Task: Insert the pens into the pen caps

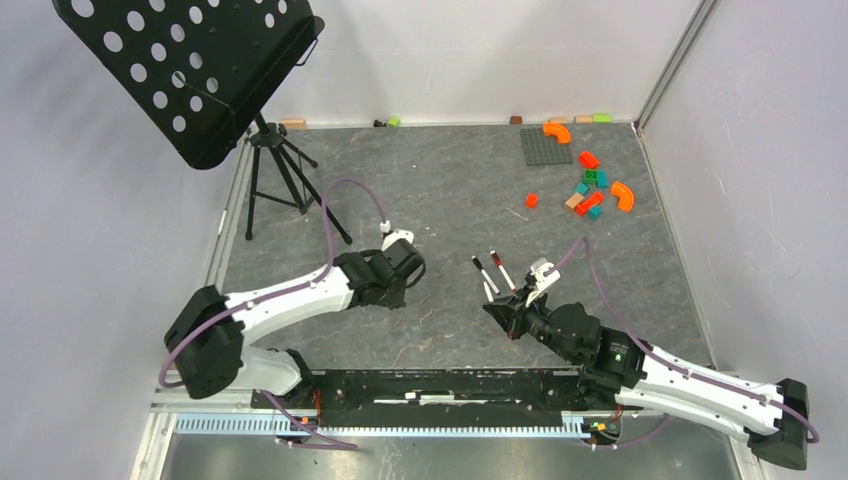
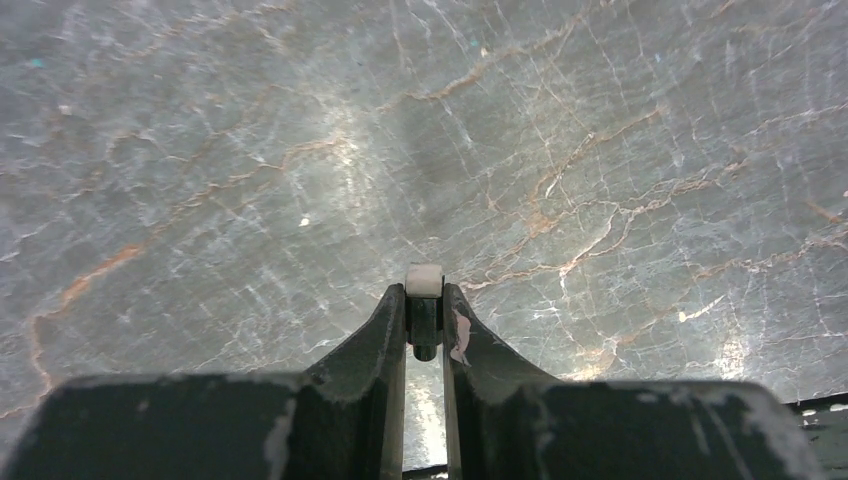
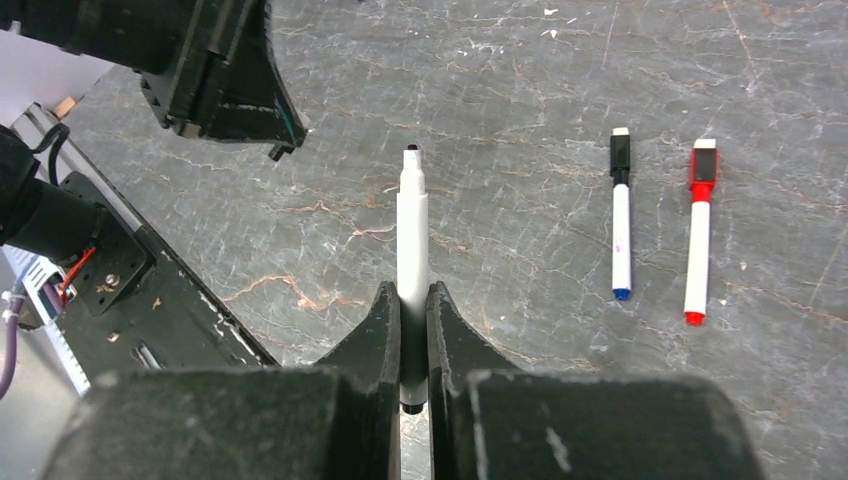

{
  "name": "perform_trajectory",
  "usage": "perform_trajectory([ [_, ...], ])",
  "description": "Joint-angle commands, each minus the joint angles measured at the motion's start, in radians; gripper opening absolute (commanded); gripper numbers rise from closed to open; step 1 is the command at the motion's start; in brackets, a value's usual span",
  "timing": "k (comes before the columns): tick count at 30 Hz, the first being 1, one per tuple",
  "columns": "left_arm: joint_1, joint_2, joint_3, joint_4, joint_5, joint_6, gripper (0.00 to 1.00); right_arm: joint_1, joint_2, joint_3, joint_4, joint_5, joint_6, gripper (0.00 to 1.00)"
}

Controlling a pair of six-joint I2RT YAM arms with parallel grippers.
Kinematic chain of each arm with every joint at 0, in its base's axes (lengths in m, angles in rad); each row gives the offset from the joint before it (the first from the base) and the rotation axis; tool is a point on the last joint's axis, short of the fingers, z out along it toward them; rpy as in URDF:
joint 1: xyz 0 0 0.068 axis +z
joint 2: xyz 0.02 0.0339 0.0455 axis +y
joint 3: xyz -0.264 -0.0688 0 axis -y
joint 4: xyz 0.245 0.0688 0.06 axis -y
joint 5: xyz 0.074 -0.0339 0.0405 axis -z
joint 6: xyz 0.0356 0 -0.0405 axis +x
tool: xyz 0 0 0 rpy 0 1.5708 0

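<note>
- The music stand (image 1: 190, 70) is seen at 10 o'clock in the overhead view, with its tripod planted at the table's (image 1: 440, 190) far-left edge.
- The left gripper (image 2: 424, 300) is pictured clamped on the black pen cap (image 2: 424, 282). The cap is pinched between the fingertips, and its white end is shown poking out toward 12 o'clock in the left wrist view. From above, this gripper is placed near the table's middle, at about 10 o'clock from the right gripper.
- The right gripper (image 3: 413, 295) is closed on the uncapped pen (image 3: 412, 220). The white barrel is gripped near its rear end, and the bare black tip is aimed at 12 o'clock in the right wrist view. The left arm's fingers are seen at 9 o'clock of that tip and apart from it.
- Two more pens are laid side by side on the table at 3 o'clock from the held pen and well clear of both grippers. The black-capped pen (image 3: 621, 225) is on the left and the red-capped pen (image 3: 700, 240) on the right. They are not touching.
- The toy blocks (image 1: 590, 190) and a grey baseplate (image 1: 546, 146) are scattered at 1 o'clock of the table, well apart from the pens.
</note>
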Motion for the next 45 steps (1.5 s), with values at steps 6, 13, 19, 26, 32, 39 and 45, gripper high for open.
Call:
perform_trajectory([
  [6, -0.007, -0.229, -0.082, 0.068, -0.103, -0.006, 0.02, 0.006, 0.091, -0.032, 0.27, -0.041, 0.056, 0.0],
  [13, -0.011, -0.617, -0.272, 0.241, -0.126, -0.018, 0.02, 0.006, 0.17, -0.034, 0.407, -0.11, 0.062, 0.0],
  [19, -0.011, -0.854, -0.382, 0.373, -0.076, -0.017, 0.02, 0.006, 0.235, -0.07, 0.597, -0.256, 0.065, 0.0],
  [26, -0.01, -0.996, -0.496, 0.574, 0.013, -0.116, 0.02, 0.022, 0.331, -0.073, 0.761, -0.357, 0.052, 0.0],
  [32, -0.011, -1.055, -0.614, 0.788, 0.069, -0.197, 0.02, 0.041, 0.4, -0.071, 0.836, -0.357, 0.041, 0.0],
  [39, -0.011, -1.066, -0.71, 1.018, 0.166, -0.231, 0.02, 0.079, 0.409, -0.071, 0.905, -0.355, -0.007, 0.0],
  [45, -0.011, -1.035, -0.772, 1.24, 0.25, -0.261, 0.02, 0.119, 0.418, -0.051, 0.856, -0.294, -0.025, 0.0],
])
